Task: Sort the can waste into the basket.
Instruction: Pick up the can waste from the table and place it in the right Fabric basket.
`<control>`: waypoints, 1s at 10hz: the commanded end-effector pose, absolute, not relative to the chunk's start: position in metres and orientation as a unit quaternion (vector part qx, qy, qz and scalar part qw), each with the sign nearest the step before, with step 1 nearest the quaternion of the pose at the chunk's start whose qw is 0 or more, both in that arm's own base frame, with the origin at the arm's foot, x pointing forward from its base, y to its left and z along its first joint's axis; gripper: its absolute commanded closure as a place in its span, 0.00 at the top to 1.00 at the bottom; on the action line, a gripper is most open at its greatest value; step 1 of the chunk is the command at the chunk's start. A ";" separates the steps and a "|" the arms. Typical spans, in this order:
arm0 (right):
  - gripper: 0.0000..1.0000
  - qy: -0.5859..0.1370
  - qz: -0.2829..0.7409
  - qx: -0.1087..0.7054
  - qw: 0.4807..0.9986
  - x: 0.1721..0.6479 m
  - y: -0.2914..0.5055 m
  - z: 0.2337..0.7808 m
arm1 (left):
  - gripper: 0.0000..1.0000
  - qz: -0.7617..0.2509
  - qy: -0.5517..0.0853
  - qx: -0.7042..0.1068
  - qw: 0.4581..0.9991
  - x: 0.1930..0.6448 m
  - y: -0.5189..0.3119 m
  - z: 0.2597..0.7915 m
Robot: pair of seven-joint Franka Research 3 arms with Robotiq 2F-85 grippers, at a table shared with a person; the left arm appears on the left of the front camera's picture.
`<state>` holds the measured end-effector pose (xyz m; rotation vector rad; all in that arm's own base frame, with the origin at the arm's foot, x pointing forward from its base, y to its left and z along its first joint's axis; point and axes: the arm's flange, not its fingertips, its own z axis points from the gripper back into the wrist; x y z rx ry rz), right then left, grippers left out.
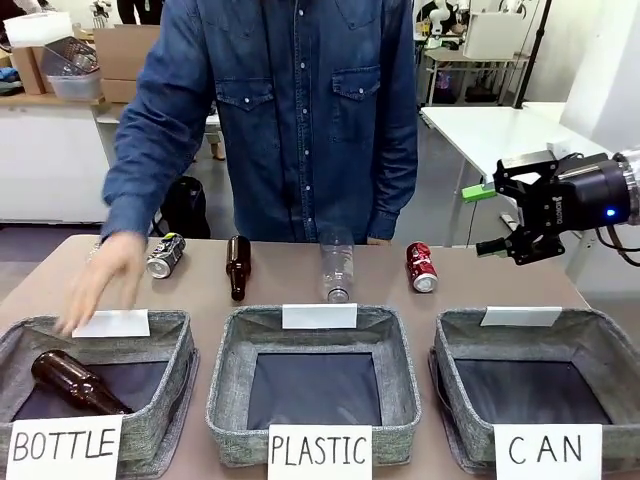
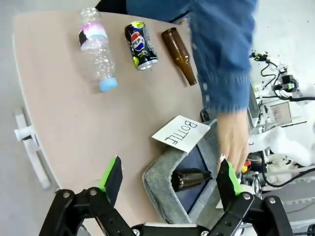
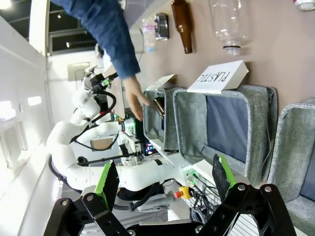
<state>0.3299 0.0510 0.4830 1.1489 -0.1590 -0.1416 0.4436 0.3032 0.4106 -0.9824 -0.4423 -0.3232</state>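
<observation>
Surface: tan desk (image 1: 520, 285), lab behind. Centre-right: red metal can (image 1: 421, 267), open desk round it; grey fabric "CAN" basket (image 1: 590, 322) lower right. Spread, empty: left pincer (image 2: 170, 177), right pincer (image 1: 490, 218).

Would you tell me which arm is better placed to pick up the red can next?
Right: the right gripper hangs open near the red can and the CAN basket; the left gripper is by the BOTTLE basket.

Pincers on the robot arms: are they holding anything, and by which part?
Nothing is held. The left pincer and the right pincer are both open and empty.
</observation>
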 end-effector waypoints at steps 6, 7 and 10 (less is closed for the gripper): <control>1.00 -0.076 -0.073 0.553 0.826 0.332 0.054 0.486 | 1.00 -0.194 -0.222 -0.428 0.854 0.412 0.129 0.564; 1.00 -0.076 -0.073 0.553 0.826 0.332 0.054 0.486 | 1.00 -0.165 -0.208 -0.382 0.885 0.440 0.101 0.560; 1.00 -0.076 -0.073 0.553 0.826 0.332 0.054 0.486 | 1.00 -0.130 -0.138 -0.276 0.942 0.530 0.015 0.532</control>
